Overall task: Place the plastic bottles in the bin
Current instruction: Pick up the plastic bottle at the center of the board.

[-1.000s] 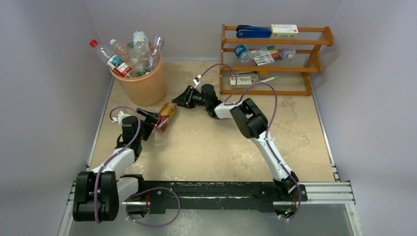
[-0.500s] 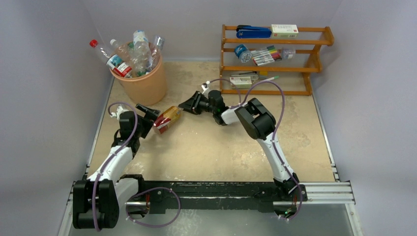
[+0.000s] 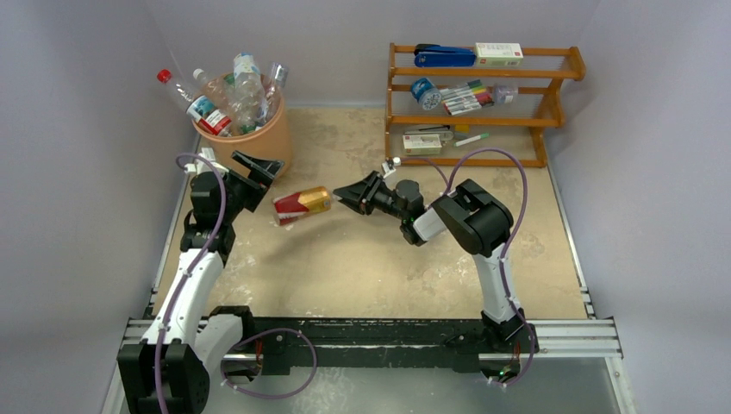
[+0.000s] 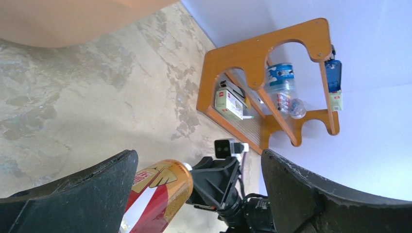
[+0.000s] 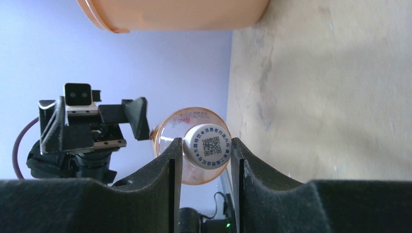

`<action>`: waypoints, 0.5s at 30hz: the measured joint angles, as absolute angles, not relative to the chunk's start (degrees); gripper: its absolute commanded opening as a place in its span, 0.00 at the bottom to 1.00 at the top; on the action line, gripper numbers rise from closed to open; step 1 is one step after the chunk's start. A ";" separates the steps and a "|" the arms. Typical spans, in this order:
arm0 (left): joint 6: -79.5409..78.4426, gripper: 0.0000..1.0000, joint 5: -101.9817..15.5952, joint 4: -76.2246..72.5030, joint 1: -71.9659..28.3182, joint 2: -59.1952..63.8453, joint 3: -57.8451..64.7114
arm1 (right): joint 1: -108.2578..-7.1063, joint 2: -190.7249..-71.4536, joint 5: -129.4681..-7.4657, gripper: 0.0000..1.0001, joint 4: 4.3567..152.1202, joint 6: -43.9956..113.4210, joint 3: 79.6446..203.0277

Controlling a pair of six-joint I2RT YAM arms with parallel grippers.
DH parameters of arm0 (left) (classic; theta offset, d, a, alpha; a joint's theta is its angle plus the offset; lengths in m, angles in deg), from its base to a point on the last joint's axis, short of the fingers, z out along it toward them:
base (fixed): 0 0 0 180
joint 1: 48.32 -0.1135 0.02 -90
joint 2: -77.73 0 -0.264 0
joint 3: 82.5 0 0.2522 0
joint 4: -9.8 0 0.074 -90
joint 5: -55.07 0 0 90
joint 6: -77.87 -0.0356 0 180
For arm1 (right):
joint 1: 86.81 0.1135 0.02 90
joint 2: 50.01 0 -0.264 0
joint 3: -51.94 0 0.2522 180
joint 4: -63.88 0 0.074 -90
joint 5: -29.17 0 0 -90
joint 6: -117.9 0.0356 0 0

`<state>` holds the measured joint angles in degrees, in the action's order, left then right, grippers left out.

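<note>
While the right tool (image 3: 340,191) is clamped on the white cap (image 5: 208,145) of the red-and-gold bottle (image 3: 302,204), you carry that bottle level above the left half of the desk (image 3: 371,259), a little toward the middle from the bin (image 3: 259,142) in the far left corner. The other bottles (image 3: 233,99) already stand heaped in the bin. The left tool (image 3: 263,177) is spread wide and grips nothing. From its own wrist view the bottle's cap end shows between its fingers (image 4: 73,189), and from above it looks clear of them. Judge this bottle light and thin-walled, with a glossy label that would slide under pressure. The cap is the stiff part and the sound place to pinch, though from there the long body may sag or swing, so move gently. Compared with a second ago, the left tool, which was then already open beside the bottle, has drawn back beside the bin. The right tool, then already shut on the cap, still grips it, and the bottle now lies flatter and nearer the desk's middle.
</note>
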<state>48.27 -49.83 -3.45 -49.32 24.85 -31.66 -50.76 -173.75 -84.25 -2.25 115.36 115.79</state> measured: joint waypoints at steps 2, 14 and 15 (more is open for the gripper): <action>47.88 0.98 -50.33 -5.53 -49.32 26.03 -30.30 | -50.54 -173.75 -84.20 0.26 -4.81 117.59 113.56; 43.11 1.00 -45.98 -17.75 -49.32 33.13 -24.03 | -51.56 -171.81 -80.70 0.27 -12.16 125.26 105.97; 43.14 1.00 -45.81 -18.18 -49.32 33.29 -24.03 | -51.70 -171.81 -80.36 0.27 -12.29 126.35 105.84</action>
<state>43.14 -45.81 -18.18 -49.32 33.29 -24.03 -51.70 -171.81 -80.36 -12.29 126.35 105.84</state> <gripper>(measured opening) 0.993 0.386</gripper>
